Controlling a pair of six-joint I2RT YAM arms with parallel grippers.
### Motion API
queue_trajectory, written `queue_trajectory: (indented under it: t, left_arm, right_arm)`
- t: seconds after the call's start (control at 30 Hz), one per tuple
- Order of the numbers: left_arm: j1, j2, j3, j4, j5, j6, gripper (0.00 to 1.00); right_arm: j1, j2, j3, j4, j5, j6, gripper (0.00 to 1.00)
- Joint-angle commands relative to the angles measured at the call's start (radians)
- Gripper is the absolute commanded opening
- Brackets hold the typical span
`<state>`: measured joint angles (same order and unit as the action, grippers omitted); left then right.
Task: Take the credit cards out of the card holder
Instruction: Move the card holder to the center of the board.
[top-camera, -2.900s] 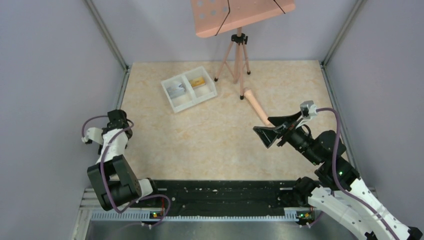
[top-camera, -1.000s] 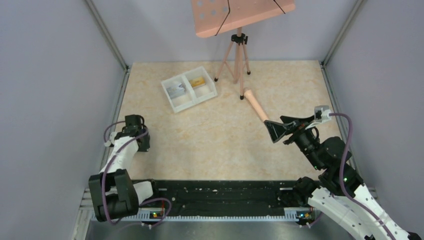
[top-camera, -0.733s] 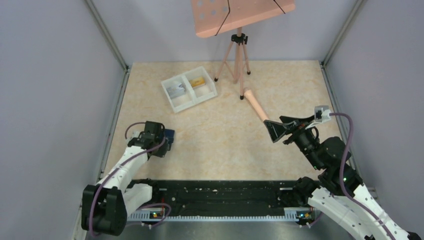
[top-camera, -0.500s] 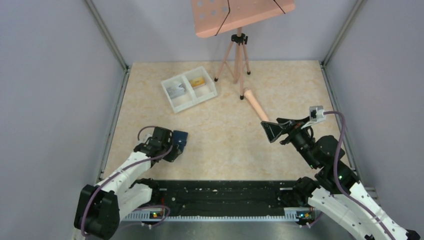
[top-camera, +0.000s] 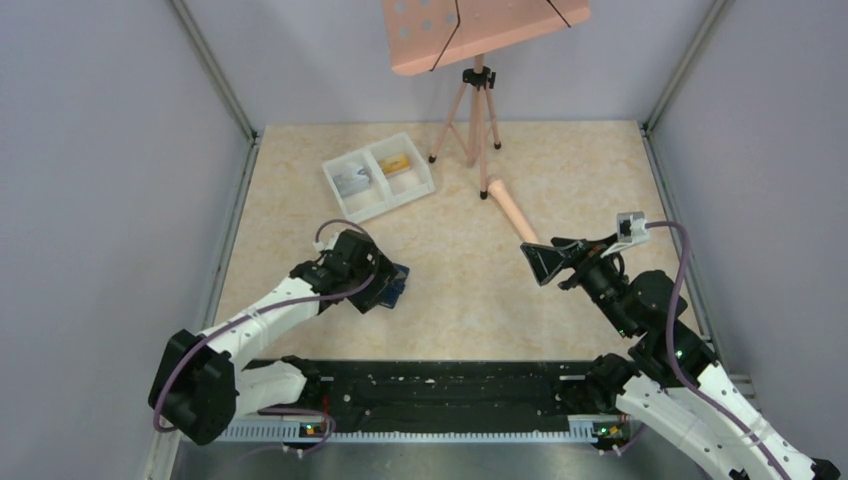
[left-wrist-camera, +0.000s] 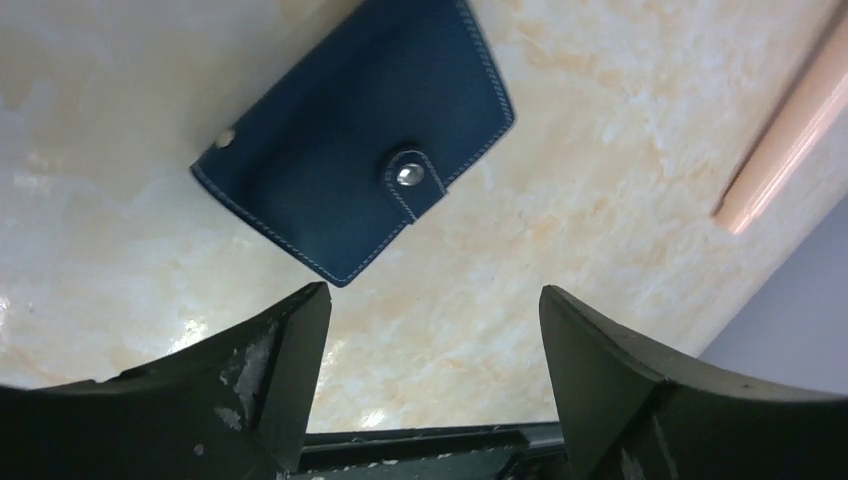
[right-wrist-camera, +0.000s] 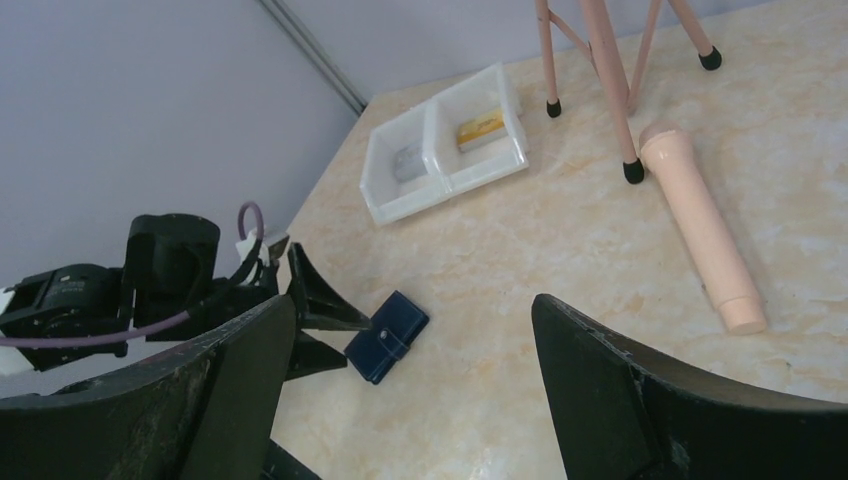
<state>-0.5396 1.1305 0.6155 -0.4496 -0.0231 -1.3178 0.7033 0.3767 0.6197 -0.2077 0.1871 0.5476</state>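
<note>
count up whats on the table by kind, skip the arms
blue card holder: 1
white tray: 1
yellow-orange card showing in the tray: 1
grey card showing in the tray: 1
peach cylinder: 1
tripod stand: 1
total: 6 (any cards underneath can't be seen)

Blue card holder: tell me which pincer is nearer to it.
Left. The left pincer hangs open just beside the card holder; the right pincer stands far off to its right.
</note>
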Motion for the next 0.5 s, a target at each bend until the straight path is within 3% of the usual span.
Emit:
queue_trajectory:
  t: [0.0, 0.2, 0.47]
  left_arm:
    - [-0.002, 0.042, 0.127, -0.051, -0.027, 0.184, 0.85]
    - [0.027, 0.074, 0.182, -0.087, -0.135, 0.401, 0.81]
    - [0.095, 0.136, 0.177, -0.071, -0.128, 0.551, 0.75]
  right_arm:
    - [0.005, 0.000, 0.016, 0.001, 0.001, 0.003, 0.88]
    - [0.005, -0.008, 0.010, -0.004, 0.002, 0.008, 0.87]
    - [0.006, -0.020, -0.001, -0.006, 0.003, -0.005, 0.87]
